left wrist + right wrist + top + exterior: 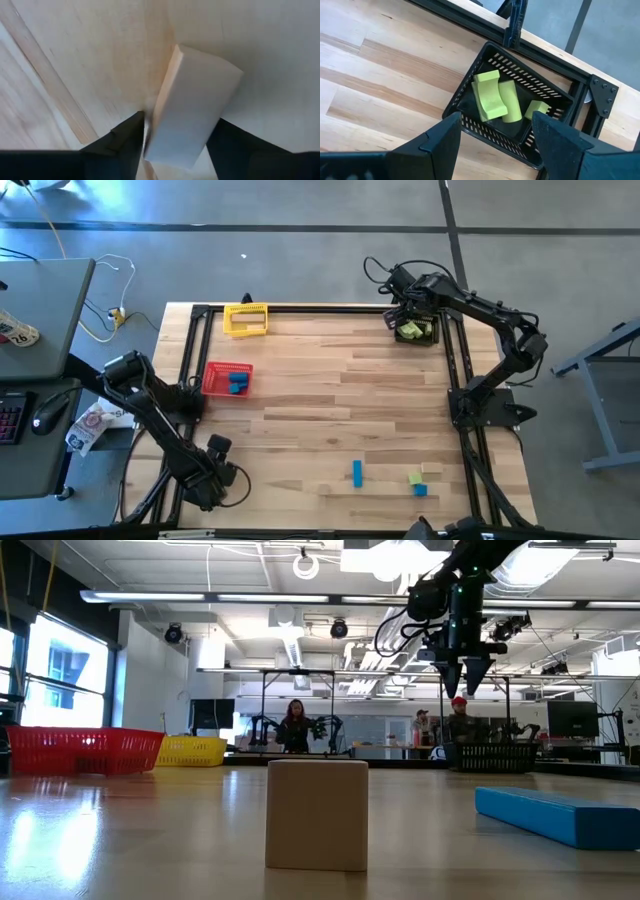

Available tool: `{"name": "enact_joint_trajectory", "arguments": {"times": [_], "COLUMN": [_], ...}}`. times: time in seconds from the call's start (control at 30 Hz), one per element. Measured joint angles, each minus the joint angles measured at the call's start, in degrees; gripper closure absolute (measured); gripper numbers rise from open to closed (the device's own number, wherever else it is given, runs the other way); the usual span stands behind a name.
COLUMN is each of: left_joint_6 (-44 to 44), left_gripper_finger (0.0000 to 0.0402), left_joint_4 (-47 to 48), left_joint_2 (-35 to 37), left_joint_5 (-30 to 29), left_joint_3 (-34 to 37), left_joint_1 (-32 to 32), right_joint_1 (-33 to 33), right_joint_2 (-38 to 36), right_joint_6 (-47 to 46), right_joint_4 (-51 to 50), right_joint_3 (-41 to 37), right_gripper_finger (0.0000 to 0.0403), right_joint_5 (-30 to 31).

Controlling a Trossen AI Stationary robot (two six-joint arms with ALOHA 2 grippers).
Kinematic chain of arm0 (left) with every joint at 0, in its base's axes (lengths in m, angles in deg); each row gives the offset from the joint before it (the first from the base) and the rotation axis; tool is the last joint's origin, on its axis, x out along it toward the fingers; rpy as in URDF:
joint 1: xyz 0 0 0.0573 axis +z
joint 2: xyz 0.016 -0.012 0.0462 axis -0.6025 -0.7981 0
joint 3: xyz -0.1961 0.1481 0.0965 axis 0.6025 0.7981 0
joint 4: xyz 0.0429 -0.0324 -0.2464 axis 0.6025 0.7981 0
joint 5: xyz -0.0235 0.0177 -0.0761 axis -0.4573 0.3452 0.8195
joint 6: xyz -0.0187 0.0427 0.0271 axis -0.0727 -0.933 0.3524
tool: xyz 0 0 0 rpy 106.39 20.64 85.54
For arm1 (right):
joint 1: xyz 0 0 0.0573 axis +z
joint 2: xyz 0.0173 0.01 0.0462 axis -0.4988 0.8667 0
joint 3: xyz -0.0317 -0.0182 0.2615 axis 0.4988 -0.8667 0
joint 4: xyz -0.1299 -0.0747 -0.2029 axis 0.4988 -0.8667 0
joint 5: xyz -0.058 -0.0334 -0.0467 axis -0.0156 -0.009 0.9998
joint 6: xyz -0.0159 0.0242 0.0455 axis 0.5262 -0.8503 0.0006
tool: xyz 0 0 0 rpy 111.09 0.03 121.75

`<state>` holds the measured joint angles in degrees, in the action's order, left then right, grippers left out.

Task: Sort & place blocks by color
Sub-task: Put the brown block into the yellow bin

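wooden table [330, 390], bright workshop beyond

**One number legible, and only just**

In the high view, at about nine o'clock from the table's middle, a white cup [17, 332] lies on the grey desk [50, 285] beyond the table's edge. It carries dark digits that look like "16", though the strokes are small and the reading is not sure. Near nine o'clock on that same side, a white packet [90, 427] with red and dark print lies just beside the table frame; its print is too small to read. Nothing in the low view or in either wrist view can be read.
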<state>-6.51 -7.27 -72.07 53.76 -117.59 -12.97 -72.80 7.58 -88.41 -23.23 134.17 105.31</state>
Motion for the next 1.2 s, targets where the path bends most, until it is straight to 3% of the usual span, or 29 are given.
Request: {"name": "enact_joint_trajectory", "arguments": {"times": [0.23,0.43,0.63,0.83,1.2], "left_joint_6": [0.4,-0.6,-1.0,-4.7,-17.6], "left_gripper_finger": [0.0299,0.0301,0.0301,0.0301,0.0301], "left_joint_4": [-0.3,-0.3,2.7,10.0,13.9], "left_joint_2": [-0.1,0.2,4.7,12.1,24.6], "left_joint_5": [0.8,0.9,-3.6,-12.0,-31.4], "left_joint_3": [-0.1,0.0,0.0,0.0,0.0], "left_joint_1": [1.0,2.3,5.6,11.6,32.0], "right_joint_1": [2.9,7.3,12.4,17.9,27.5], "right_joint_2": [0.0,0.0,0.0,0.0,0.0], "right_joint_6": [1.5,1.3,1.1,0.9,-4.4], "right_joint_4": [0.0,0.0,0.0,0.0,0.3], "right_joint_3": [0.0,0.0,0.0,0.0,0.0], "right_gripper_finger": [0.0174,0.0174,0.0174,0.0174,0.0174], "right_joint_5": [-0.7,-1.3,-5.6,-11.2,-13.1]}}
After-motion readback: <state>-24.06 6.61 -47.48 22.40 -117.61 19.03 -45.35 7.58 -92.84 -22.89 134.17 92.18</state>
